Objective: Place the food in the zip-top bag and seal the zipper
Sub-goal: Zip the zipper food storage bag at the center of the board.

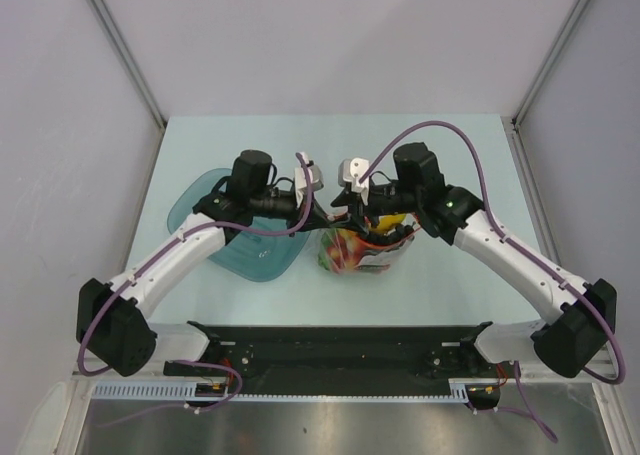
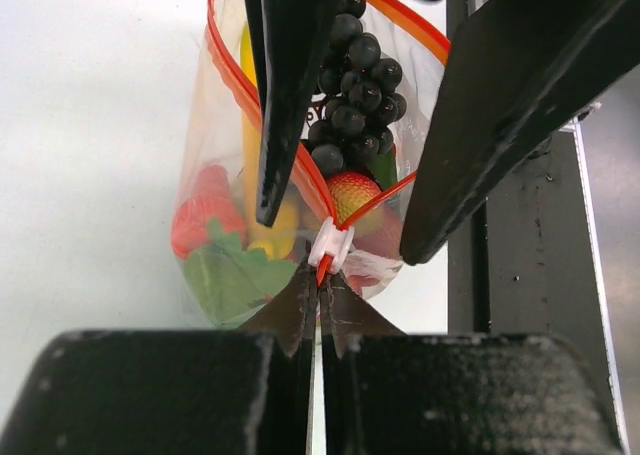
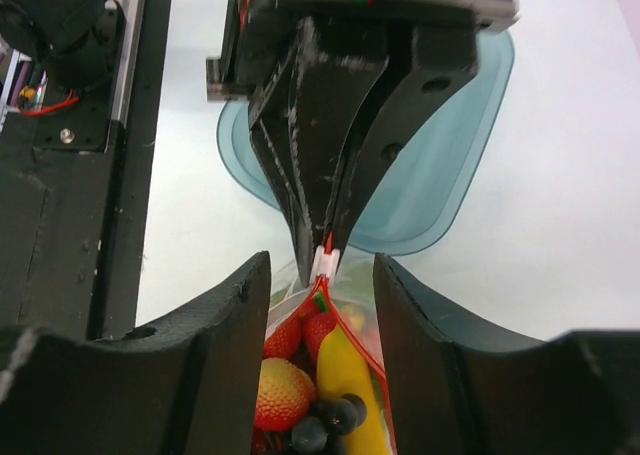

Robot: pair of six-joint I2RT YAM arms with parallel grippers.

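Left gripper (image 2: 320, 297) is clamped on a corner of the bag (image 1: 352, 255), beside the bowl (image 1: 195, 197). Right gripper (image 3: 320, 265) stands open, empty, astride the zipper (image 2: 385, 193). Closing off the slider (image 2: 330, 245) would leave the mouth sealed.

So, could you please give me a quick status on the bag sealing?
Left pincer shut on zipper end. Right pincer open, straddling the bag. Food inside, mouth unsealed. No obstruction seen.
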